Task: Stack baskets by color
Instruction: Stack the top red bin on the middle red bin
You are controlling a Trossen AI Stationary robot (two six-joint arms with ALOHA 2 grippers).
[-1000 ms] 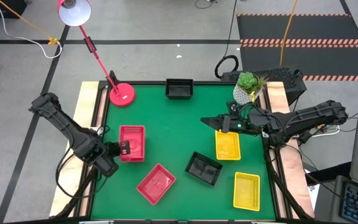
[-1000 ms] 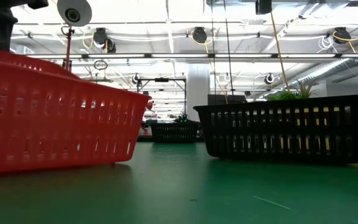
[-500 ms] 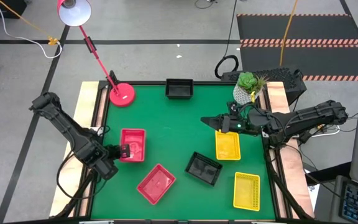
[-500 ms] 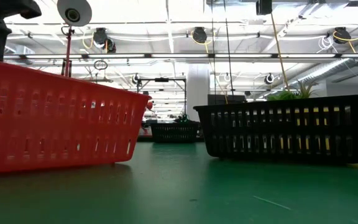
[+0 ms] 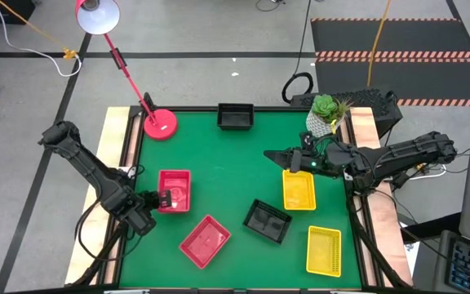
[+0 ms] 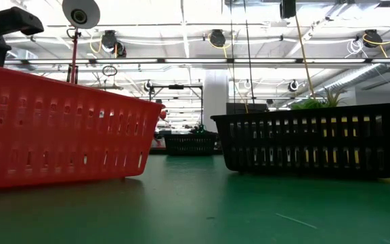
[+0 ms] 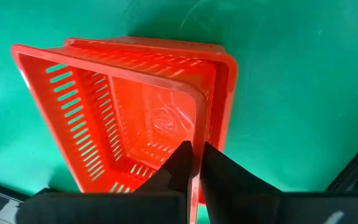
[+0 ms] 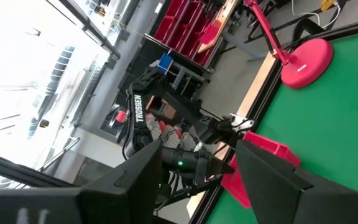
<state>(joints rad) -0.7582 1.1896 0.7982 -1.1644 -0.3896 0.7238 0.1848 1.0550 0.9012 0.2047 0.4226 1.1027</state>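
My left gripper (image 5: pixel 165 198) is shut on a red basket (image 7: pixel 104 124) at the table's left. That basket sits askew in a second red basket (image 7: pixel 225 81) beneath it. A third red basket (image 5: pixel 205 241) lies near the front edge. Two black baskets (image 5: pixel 235 116) (image 5: pixel 268 220) and two yellow baskets (image 5: pixel 299 189) (image 5: pixel 323 250) rest flat on the green mat. My right gripper (image 5: pixel 272 155) hovers open above the mat's right half, level, with nothing between its fingers. My left gripper pinches the upper red basket's left wall at its rim (image 7: pixel 196 124), one finger inside the basket and one outside. The fingers slant steeply down from the table's left. The basket sits tilted, its far part down in the red basket beneath.
A pink-red lamp base (image 5: pixel 160 124) stands at the far left corner and a white plant pot (image 5: pixel 323 122) at the far right. Bare green mat (image 5: pixel 227 163) lies in the middle. In the low view the front red basket (image 6: pixel 59 129) and a black basket (image 6: pixel 310 139) fill the foreground.
My left gripper has gone down with the red basket, which has sunk lower into the red basket beneath it. The right arm has kept still.
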